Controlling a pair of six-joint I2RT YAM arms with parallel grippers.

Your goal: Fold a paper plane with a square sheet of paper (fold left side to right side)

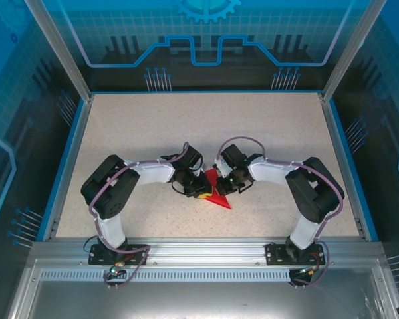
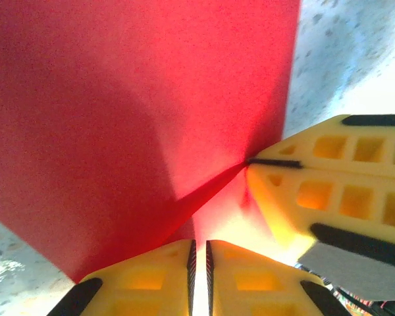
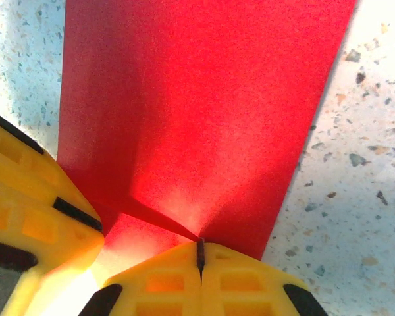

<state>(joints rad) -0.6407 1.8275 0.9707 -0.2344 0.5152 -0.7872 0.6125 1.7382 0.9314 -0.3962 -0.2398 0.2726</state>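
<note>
**Red sheet pinched in the right pincer, mid-desk**

Your square sheet of paper sits at the middle of the desk, towards the near side. From the top camera it reads as a red triangle with its point aimed at the near edge.

Your right pincer is fully closed, tips clamped on the sheet's edge. A sharp ridge in the paper runs out from those tips.

Your left pincer is just beside it on the same edge. Its jaws are almost together, with a thin slit between the yellow fingers. The paper reaches the tips, but I can't tell whether it's gripped.

The two pincers are nearly touching. Speckled desk shows on both sides of the sheet.
</note>
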